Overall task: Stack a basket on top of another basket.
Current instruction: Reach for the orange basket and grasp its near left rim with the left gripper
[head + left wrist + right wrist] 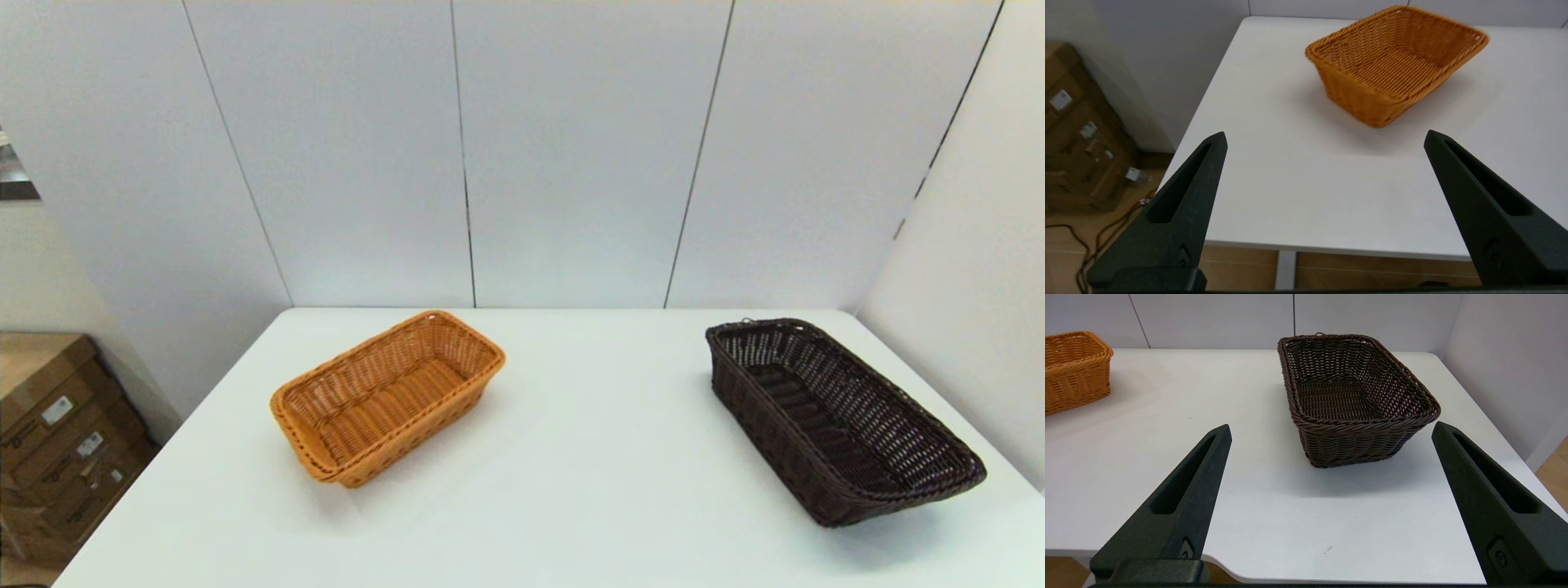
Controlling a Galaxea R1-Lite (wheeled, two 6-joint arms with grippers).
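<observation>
On the white surface (588, 490) we see the dark brown basket (841, 420) resting upright on our right side and the orange-tan basket (388, 396) on our left, well apart from each other. Our left claw (1325, 141) hangs spread wide at the near edge facing the orange-tan basket, holding nothing. Our right claw (1331, 433) is likewise spread wide and bare, facing the dark brown basket.

Left gripper (1324, 136) and right gripper (1331, 428) hover with jaws spread wide.
</observation>
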